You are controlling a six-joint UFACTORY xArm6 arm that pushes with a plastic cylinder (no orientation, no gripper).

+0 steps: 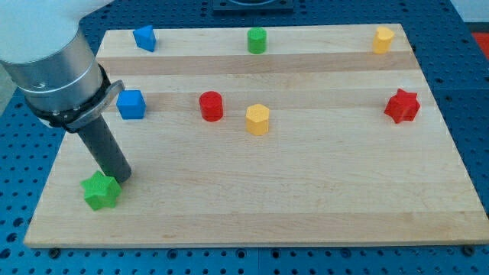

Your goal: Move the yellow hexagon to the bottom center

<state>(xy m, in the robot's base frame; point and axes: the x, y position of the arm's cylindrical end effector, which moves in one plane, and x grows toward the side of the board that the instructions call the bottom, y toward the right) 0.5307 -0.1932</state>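
Wooden table [306, 198] is sitting on a blue base, with small blocks spread out on it. Yellow hexagon [257, 119] is resting near the middle, just right of the red cylinder [211, 106]. It is looking light, hard and smooth, so it should slide easily; pushing its top side should send it down to the bottom center. Arm is leaning in from the view's top left. My tip [120, 176] is a plain rod with nothing to open or close, and it is touching the green star [101, 191], well apart from the hexagon

No legible text (blocks, board unmarked)
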